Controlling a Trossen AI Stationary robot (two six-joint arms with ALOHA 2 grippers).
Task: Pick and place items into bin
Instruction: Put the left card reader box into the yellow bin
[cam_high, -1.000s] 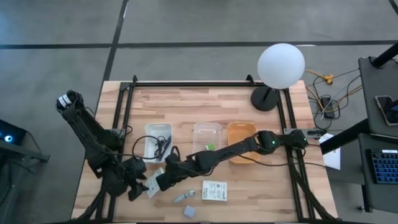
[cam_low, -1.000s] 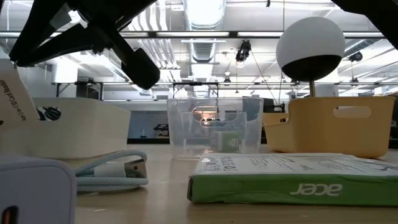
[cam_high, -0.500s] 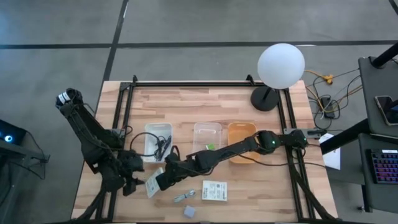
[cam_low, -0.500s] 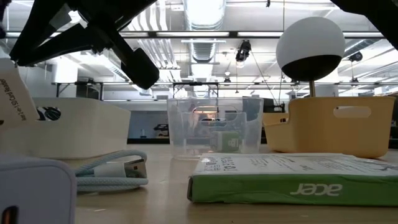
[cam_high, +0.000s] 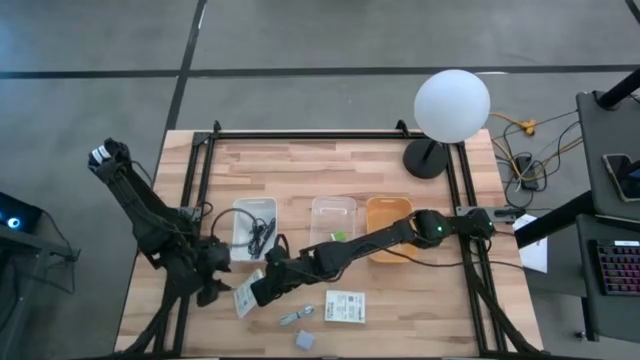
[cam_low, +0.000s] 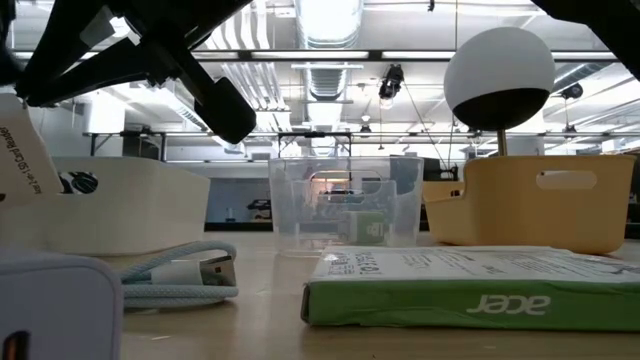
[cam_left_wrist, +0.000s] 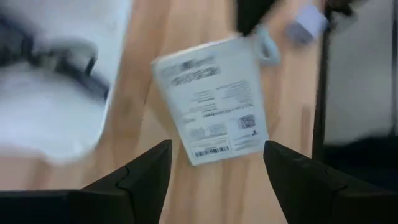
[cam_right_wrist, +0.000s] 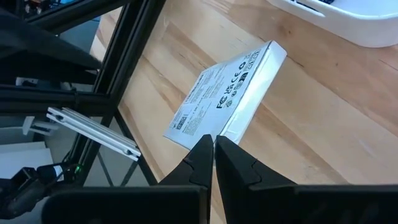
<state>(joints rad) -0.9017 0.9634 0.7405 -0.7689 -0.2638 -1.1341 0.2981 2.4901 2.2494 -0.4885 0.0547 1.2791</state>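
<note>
The right gripper (cam_high: 258, 291) sits low over the front of the table, its two fingers (cam_right_wrist: 200, 163) pressed together with the edge of a white printed box between them. Just past their tips the box (cam_right_wrist: 225, 93) is held tilted above the bare wood, one long edge facing the gripper and its far corner close to the rim of the white bin (cam_right_wrist: 367, 28). On the box's outer side the black table frame (cam_right_wrist: 127, 53) runs along the table edge, leaving only a narrow strip of wood.

The left gripper (cam_high: 213, 283) hangs above the same box, seen from its wrist as the box (cam_left_wrist: 211, 99), with fingers (cam_left_wrist: 144, 174) spread wide and empty. The white bin (cam_high: 251, 227) holding a coiled black cable (cam_high: 262, 236) lies just behind this gripper.

To the right gripper's other side are a small coiled light-blue cable, a grey-blue cube (cam_high: 306, 340) at the front edge, and a white packet (cam_high: 345, 306), each apart from the others with open wood between. Behind the right arm stand a clear bin (cam_high: 333, 219) and an orange bin (cam_high: 389, 226), side by side.
</note>
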